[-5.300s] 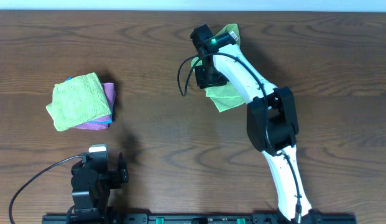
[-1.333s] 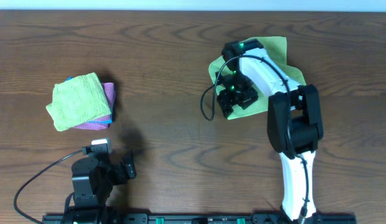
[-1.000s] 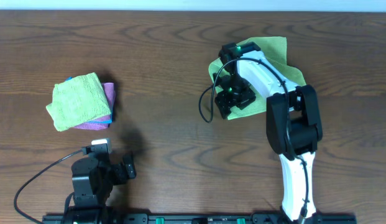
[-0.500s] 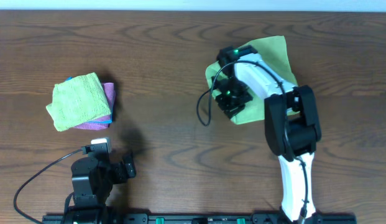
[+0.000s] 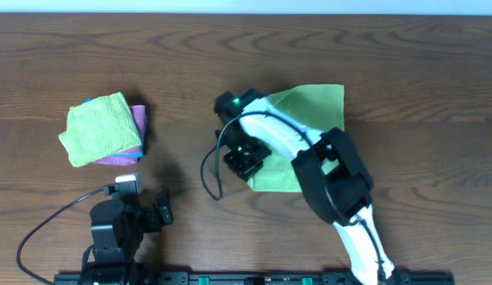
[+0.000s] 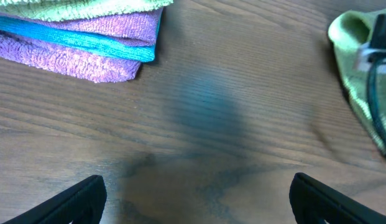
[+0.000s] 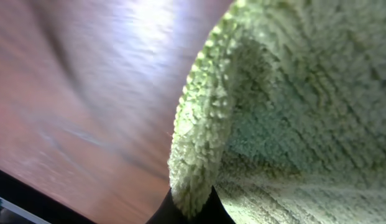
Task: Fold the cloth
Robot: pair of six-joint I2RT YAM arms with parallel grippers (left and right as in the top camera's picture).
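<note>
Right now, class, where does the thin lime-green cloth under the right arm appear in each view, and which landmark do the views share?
Overhead: the cloth lies right of centre, partly under the right arm.
Left wrist: only the cloth's rumpled edge shows, at the far right.
Right wrist: it fills the right half, a fold pinched in the right claw at the bottom.
Shared landmark: the dark wooden table.

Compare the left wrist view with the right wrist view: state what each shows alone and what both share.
Left wrist only: the stacked cloths, purple and blue under yellow-green, and the open left gripper. Right wrist only: the right gripper, shut on a folded edge of the cloth, seen close up. Both: the cloth, at the left wrist view's right edge, and the wooden table.
</note>
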